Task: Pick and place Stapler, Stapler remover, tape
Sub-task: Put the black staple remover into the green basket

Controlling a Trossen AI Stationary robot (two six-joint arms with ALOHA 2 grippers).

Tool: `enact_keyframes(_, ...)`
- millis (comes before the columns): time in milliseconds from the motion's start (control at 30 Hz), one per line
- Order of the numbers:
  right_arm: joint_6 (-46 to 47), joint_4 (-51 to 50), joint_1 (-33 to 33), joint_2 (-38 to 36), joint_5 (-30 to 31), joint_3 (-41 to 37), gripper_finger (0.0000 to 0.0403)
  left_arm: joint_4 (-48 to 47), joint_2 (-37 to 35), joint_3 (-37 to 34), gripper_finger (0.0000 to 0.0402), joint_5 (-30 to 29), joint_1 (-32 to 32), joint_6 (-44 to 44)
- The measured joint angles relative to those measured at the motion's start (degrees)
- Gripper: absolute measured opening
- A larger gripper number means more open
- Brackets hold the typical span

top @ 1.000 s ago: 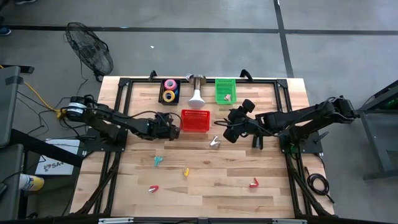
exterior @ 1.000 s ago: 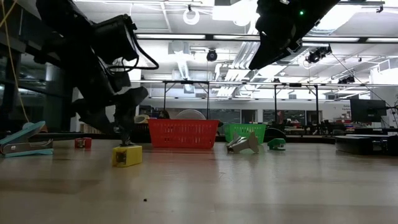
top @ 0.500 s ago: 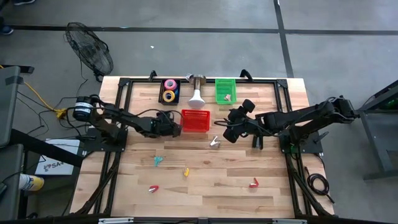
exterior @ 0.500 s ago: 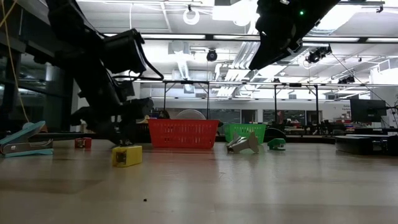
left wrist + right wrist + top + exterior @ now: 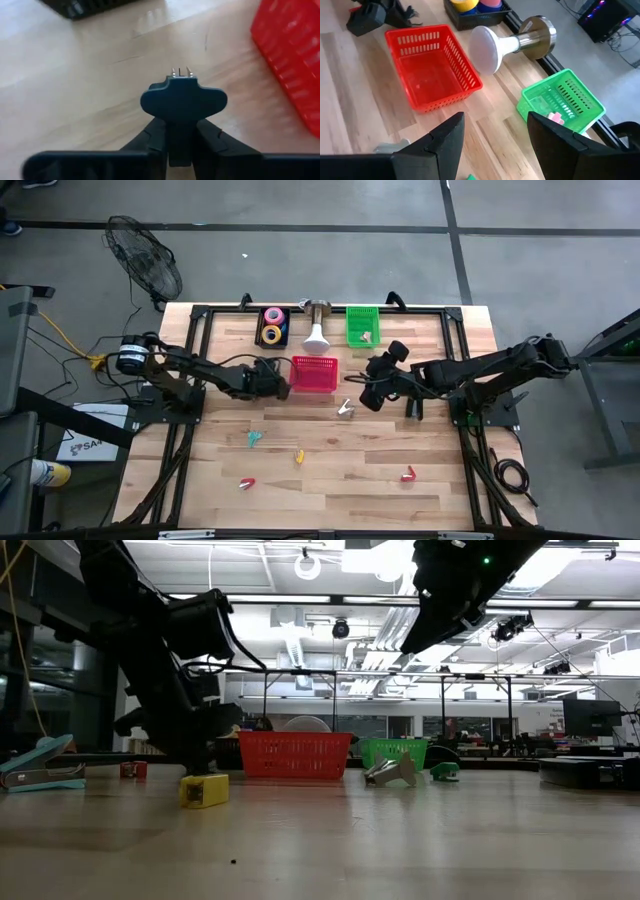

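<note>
My left gripper (image 5: 278, 381) is low over the table, just left of the red basket (image 5: 314, 373), and is shut on a dark stapler remover (image 5: 182, 100). My right gripper (image 5: 368, 392) hangs open above the table to the right of the basket, with nothing between its fingers (image 5: 492, 130). Pink, yellow and blue tape rolls (image 5: 273, 326) sit in a black tray at the far edge. A silver piece (image 5: 345, 409) lies on the wood under the right gripper. Small coloured claw-like pieces lie nearer: teal (image 5: 254, 438), yellow (image 5: 298, 456) and red (image 5: 408, 474). My left gripper pinches the remover's dark body (image 5: 180, 146) between its two fingers. The fingers slant down from the table's left side. The wide dark wing (image 5: 182, 97) stands out past the fingertips, and its two metal prongs (image 5: 181, 73) point away from the wrist. Whether it rests on the wood, I cannot tell.
A green basket (image 5: 362, 323) with a small pink thing inside stands at the far edge. A white lamp head on a metal base (image 5: 316, 330) is between it and the tape tray. Another red piece (image 5: 246, 482) lies near the front. Bare wood spreads across the near half.
My left gripper has sunk toward the table beside the red basket, rolled a little, and shut on the dark stapler remover. The right arm has kept still.
</note>
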Motion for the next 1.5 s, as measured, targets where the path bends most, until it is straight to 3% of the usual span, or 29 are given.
enact_keyframes(267, -7.11, 3.85, 0.0, 1.8, -6.12, 0.0, 0.0209, -0.42, -0.95, 0.89, 0.0037, 2.59, 0.02, 10.06)
enact_keyframes(567, -22.16, 16.55, 0.02, 10.01, -18.4, 0.0, 0.0209, -4.97, -8.35, 2.25, 0.0038, 13.34, -0.07, 23.88)
enact_keyframes(833, -29.97, 27.97, 0.04, 15.69, -23.18, 0.0, 0.0208, -9.84, -15.72, 2.29, 0.0039, 23.19, -0.07, 32.61)
enact_keyframes(1133, -33.85, 40.05, 0.04, 18.83, -33.55, 0.02, 0.0208, -0.31, -17.71, 2.32, 0.004, 30.05, -0.07, 40.8)
enact_keyframes(1500, -39.23, 45.78, 0.73, 20.2, -36.29, 0.02, 0.0208, 13.71, -17.73, 2.32, 0.0041, 36.79, -0.04, 45.45)
